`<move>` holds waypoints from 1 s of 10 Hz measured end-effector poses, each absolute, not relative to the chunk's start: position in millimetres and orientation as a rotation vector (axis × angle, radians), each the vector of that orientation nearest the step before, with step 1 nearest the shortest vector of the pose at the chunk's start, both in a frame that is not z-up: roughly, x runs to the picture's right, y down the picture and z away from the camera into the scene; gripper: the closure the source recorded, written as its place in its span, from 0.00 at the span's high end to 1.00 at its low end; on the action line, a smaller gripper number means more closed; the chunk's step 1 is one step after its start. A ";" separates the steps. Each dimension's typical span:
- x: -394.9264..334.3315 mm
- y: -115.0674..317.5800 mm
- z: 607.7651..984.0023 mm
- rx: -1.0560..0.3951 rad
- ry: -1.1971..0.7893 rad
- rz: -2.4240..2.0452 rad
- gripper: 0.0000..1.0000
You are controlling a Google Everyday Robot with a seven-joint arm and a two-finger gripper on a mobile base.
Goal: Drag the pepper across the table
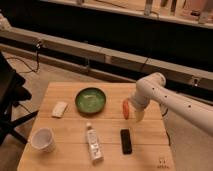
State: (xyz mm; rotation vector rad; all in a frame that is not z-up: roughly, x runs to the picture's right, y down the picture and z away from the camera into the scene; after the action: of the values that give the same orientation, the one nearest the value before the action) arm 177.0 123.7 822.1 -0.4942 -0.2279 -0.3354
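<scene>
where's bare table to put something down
Bare table right of the remote; also between cup and bottle, and the far-left corner behind the white pad. Crowded at right, where the tool sits beside the pepper.

Red-orange pepper point(126, 108) on the table point(70, 131) — tool point(138, 116) just beside it.

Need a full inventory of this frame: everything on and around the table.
table: one, light wood, centre of view
pepper: one, red-orange, right-centre of table
bowl: one, green, back centre of table
flat packet: one, white, left of bowl
cup: one, white, front-left corner
bottle: one, clear-white, lying front centre
remote: one, black, right of bottle
chair: one, black, left edge, cut off
arm: one, white, reaching in from right
claw: one, pale, open, just right of pepper
</scene>
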 end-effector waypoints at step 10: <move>167.5 123.5 865.3 -0.544 -0.301 -0.501 0.80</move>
State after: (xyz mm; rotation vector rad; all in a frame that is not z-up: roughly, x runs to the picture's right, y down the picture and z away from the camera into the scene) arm 167.5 123.5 865.3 -0.5440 -0.3012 -0.5011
